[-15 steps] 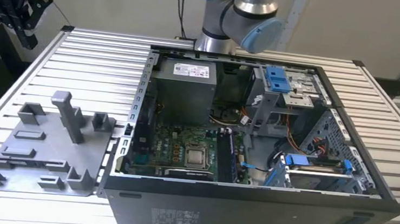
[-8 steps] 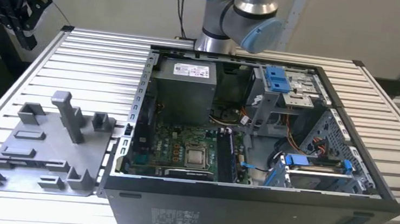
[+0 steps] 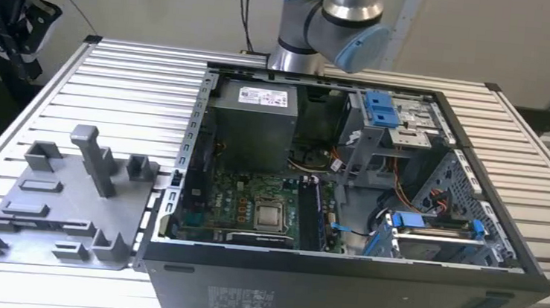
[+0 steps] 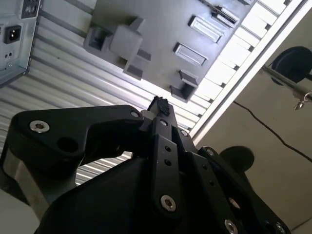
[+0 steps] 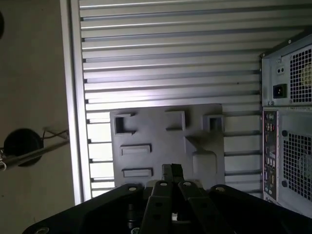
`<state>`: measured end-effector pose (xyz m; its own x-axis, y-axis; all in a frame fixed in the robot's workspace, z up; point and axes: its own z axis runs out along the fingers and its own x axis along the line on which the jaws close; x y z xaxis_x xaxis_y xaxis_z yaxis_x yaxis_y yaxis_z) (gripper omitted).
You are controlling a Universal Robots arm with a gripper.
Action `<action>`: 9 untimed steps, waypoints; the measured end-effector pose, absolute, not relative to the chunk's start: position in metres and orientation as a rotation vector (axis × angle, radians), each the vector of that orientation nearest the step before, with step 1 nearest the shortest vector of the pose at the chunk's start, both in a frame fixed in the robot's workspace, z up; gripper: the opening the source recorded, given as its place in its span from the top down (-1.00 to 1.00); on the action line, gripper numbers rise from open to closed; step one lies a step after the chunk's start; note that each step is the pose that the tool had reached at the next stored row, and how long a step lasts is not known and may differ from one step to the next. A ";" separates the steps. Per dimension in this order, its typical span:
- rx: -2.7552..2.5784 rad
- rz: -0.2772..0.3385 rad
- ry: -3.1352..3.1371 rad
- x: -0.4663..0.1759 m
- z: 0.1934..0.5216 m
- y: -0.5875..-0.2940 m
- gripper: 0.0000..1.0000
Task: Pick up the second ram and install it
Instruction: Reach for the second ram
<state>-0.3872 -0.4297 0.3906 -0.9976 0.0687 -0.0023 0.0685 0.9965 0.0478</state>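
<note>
Hand [image 5: 171, 170] narrow (grey fixture plate [image 5: 152, 132] beyond it); beside the plate, open computer case [image 3: 342, 302] with motherboard [image 3: 238, 212].

In the first wrist view the gripper [image 5: 171, 170] is covering part of the fixture plate [image 5: 161, 131]; the computer case [image 5: 287, 122] is running off-frame.

white sticker [image 3: 263, 95] on power supply [image 3: 252, 133], pale label [image 3: 241, 298] on computer case [image 3: 342, 294], neither print legible
</note>
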 end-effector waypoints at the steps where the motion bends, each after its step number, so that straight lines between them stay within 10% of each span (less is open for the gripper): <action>1: 0.108 0.075 3.135 -0.387 0.390 -0.433 0.79; 9: 0.106 0.075 3.135 -0.386 0.388 -0.456 0.79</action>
<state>-0.3863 -0.4563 0.3884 -0.9977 0.0679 -0.0023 0.0677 0.9966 0.0478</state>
